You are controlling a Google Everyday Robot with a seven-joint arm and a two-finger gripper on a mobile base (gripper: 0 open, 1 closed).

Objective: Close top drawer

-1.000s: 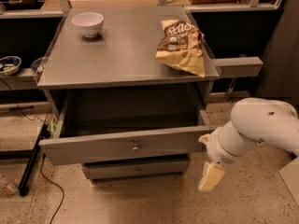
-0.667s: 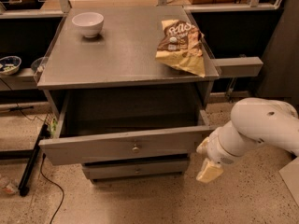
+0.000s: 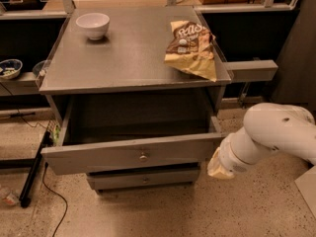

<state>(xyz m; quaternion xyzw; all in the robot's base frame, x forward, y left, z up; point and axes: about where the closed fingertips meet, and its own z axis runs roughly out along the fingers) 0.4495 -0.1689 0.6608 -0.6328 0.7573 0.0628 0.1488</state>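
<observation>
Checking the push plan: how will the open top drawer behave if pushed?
The top drawer looks empty, so probably light and easy to slide. The gripper sits by its right front corner, off-centre, so it may skew or bind.

Two drawers showed: the top drawer and a lower drawer. One white bowl, one chip bag, one gripper beside the top drawer's right end.

- Arm: 1 pc, white, enters from rt edge, forearm slanting down-left.
- Wrist: white, thick, angled down-left.
- Claw: cream-coloured, at arm's end, low centre-rt of view.
</observation>
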